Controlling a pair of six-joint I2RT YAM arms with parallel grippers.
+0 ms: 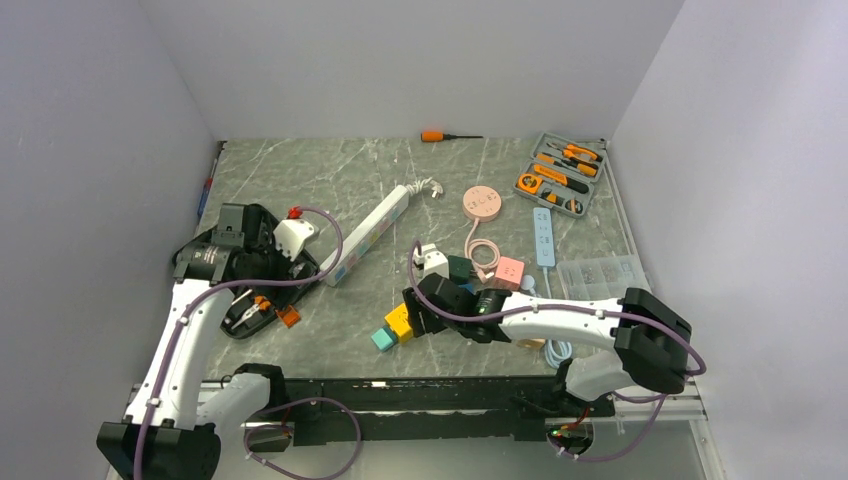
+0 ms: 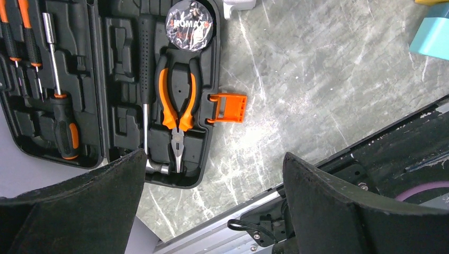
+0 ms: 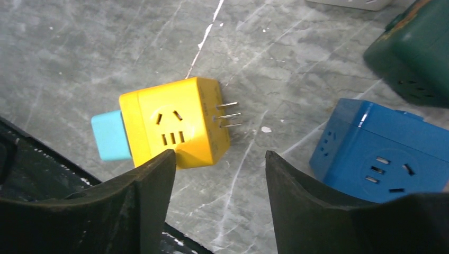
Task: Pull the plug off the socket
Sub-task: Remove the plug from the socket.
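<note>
Right wrist view gives you the best read. The yellow cube socket [image 3: 174,124] lies on the marble table [image 3: 106,47], and the pale blue plug [image 3: 110,135] sits flush against its left face, so I judge it seated there. From the opposite face of the yellow cube, three bare prongs [image 3: 226,114] point toward a blue cube [image 3: 378,151] lying apart from it. A dark green cube [image 3: 413,53] lies farther off on that same side.

Your right gripper [image 3: 218,164] hangs just to the near side of the yellow cube, fingers spread with nothing between them. Your left gripper [image 2: 214,159] is also spread and empty. It is well away from the yellow cube, over the open tool case [image 2: 124,90] with its orange pliers [image 2: 177,106].

The step in hand looks like lining up a grasp. Your right fingers open along the same line as the plug and socket, so turn the wrist until the pads can close across the yellow cube's near and far faces, clear of the prongs. Pulling with one hand would probably just drag both pieces across the smooth stone. Bring the left gripper over to pinch the pale blue plug, then draw it straight away from the yellow cube along its pins, without twisting.
</note>
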